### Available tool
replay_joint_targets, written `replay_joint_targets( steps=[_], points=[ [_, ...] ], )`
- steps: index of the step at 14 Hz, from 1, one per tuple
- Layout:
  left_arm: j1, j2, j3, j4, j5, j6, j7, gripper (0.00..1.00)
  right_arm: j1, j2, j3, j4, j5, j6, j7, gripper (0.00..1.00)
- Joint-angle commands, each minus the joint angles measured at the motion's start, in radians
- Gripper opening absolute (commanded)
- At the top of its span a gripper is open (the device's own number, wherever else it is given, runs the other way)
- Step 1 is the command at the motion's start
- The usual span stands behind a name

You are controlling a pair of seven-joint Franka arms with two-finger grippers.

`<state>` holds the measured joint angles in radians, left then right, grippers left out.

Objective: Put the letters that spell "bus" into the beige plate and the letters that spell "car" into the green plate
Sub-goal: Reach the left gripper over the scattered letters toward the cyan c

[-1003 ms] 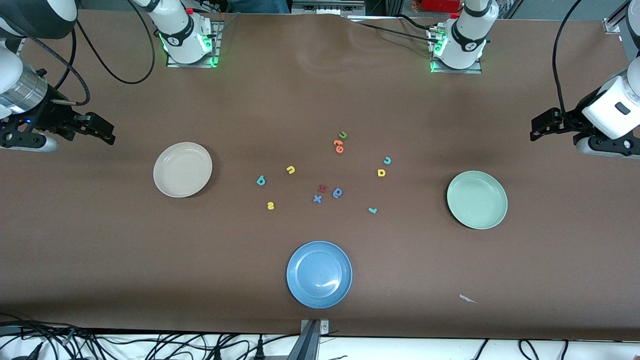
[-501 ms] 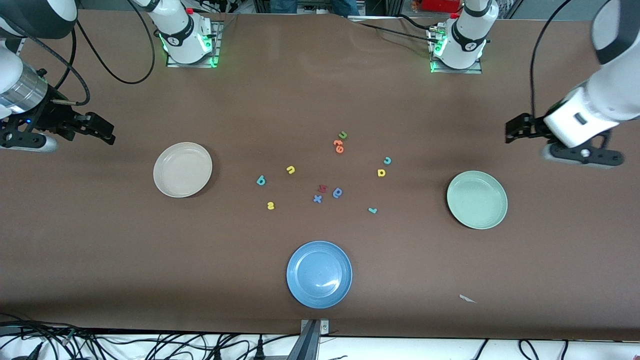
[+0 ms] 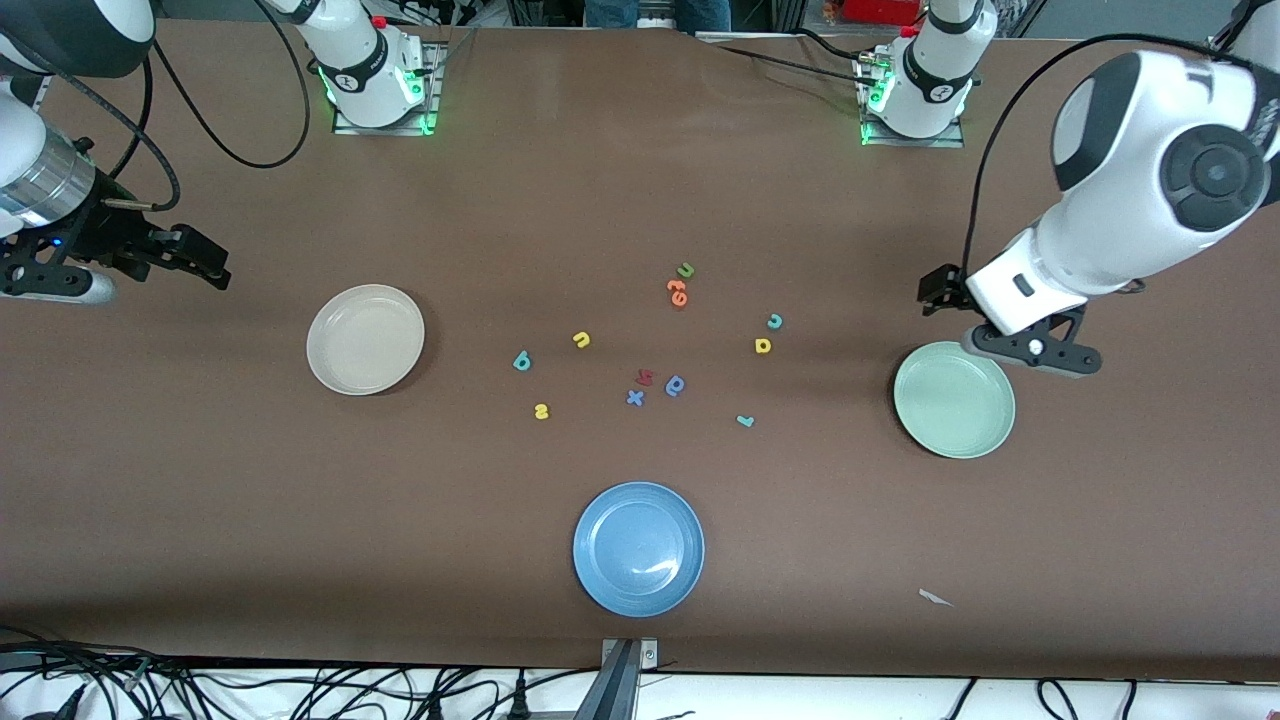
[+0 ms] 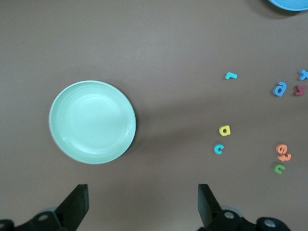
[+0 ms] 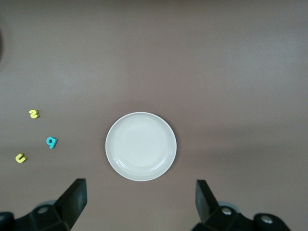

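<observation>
Front view: I'm watching the left gripper [image 3: 935, 290], jaws spread and empty, hanging by the green plate [image 3: 954, 400]; the right gripper [image 3: 200, 262] is waiting open.

Left wrist view: the teal "c" [image 4: 219, 148] is close to the yellow "a" [image 4: 224, 130], but not touching it.

Right wrist view: the beige plate [image 5: 141, 146] is sitting empty.

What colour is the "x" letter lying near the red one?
Blue: the "x" lies beside the red letter. Clearest in the front view.
</observation>
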<state>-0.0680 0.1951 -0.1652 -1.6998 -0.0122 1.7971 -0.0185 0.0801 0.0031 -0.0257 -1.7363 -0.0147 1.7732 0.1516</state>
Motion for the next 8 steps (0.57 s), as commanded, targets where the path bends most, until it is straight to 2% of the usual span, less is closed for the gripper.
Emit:
replay_joint_targets(
  steps=[1, 5, 8],
  points=[
    [0.004, -0.017, -0.054, -0.124, -0.011, 0.134, -0.058, 1.00, 0.003, 0.008, 0.000, 0.024, -0.001, -0.008, -0.007, 1.00],
    [0.002, -0.011, -0.144, -0.315, 0.009, 0.385, -0.193, 1.00, 0.006, 0.008, 0.000, 0.024, -0.014, -0.004, -0.006, 1.00],
    [-0.031, 0.038, -0.174, -0.412, 0.017, 0.563, -0.247, 1.00, 0.009, 0.008, 0.001, 0.023, -0.013, 0.003, 0.005, 1.00]
  ],
)
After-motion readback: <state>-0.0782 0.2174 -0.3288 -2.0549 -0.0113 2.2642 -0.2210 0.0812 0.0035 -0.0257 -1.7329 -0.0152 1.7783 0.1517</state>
